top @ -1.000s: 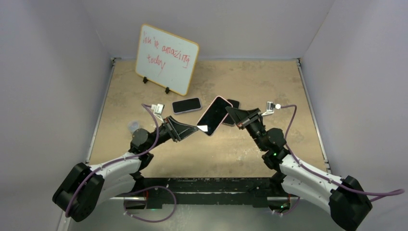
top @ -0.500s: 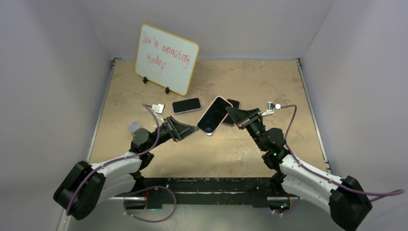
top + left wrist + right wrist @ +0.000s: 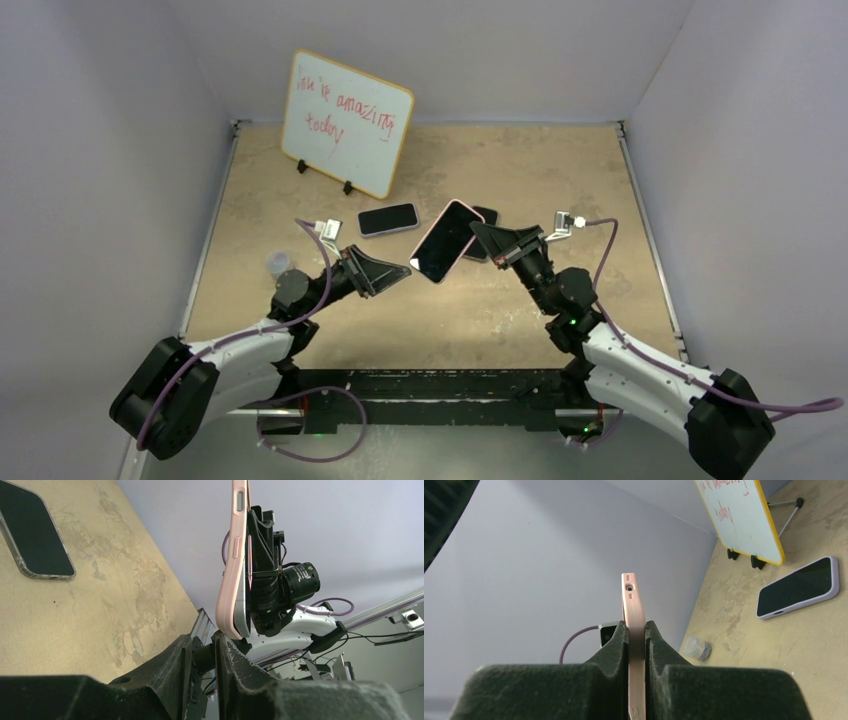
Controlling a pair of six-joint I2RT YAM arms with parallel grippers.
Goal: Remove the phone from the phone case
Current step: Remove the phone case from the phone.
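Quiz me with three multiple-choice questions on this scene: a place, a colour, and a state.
1. Where does the whiteboard stand? A) near edge B) far left of the table C) far right
2. The case on the lifted phone is: A) green B) black C) pink
3. The right hand is: A) shut on the lifted phone B) open and empty C) lying flat
Key: B, it stands back left in the top view; C, its pink edge shows in both wrist views; A, both fingers press the case.

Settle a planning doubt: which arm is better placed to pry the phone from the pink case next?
Left: its jaws hang free, slightly apart, just short of the pink case; the right arm is busy clamping it aloft.
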